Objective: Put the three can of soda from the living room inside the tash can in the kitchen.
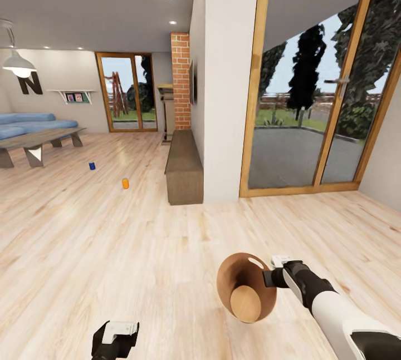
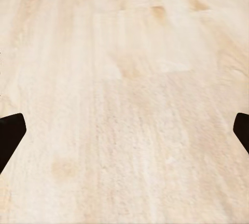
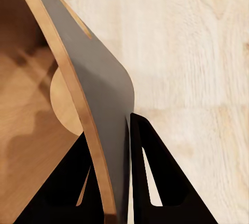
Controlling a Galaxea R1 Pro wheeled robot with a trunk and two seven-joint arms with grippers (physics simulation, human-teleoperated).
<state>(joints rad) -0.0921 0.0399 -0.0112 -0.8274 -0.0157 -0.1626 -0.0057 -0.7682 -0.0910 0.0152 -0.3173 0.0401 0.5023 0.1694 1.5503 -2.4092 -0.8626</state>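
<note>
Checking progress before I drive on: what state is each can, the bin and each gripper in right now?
blue can: upright on the floor, untouched.
orange can: upright on the floor, apart from the blue one.
trash can: lifted, tilted, no cans visible inside.
right gripper: shut on the bin's wall.
left gripper: open, empty, over floor.

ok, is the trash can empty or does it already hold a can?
Empty as far as visible: the trash can, gripped at its rim by the right gripper, is tipped toward the head camera, showing only bare tan bottom.

Pale matt wood-plank floor [image 1: 167,248], wood-lined bin [image 1: 245,293]
</note>
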